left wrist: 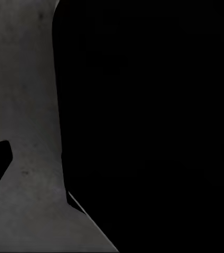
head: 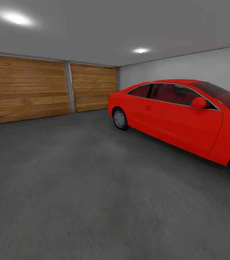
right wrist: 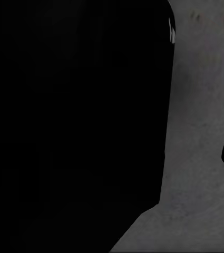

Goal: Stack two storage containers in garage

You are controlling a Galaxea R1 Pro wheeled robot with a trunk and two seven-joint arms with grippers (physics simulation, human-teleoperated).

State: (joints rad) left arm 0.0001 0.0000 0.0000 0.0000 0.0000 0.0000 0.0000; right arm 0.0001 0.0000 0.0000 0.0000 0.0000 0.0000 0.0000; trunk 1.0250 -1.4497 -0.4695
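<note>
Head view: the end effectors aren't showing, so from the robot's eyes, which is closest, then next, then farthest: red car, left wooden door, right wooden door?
1. Red car: on the right, nearest.
2. Left wooden door: at the back, left.
3. Right wooden door: at the back corner, farthest.

Place: garage
Doors: two wooden panel doors at 11 o'clock
Car: red car at 2 o'clock
Floor: grey concrete

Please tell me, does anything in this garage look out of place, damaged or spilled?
Nothing stands out. The red car stands level on the dark concrete floor, both wooden doors are closed and look intact, and no spill or debris shows on the floor.
</note>
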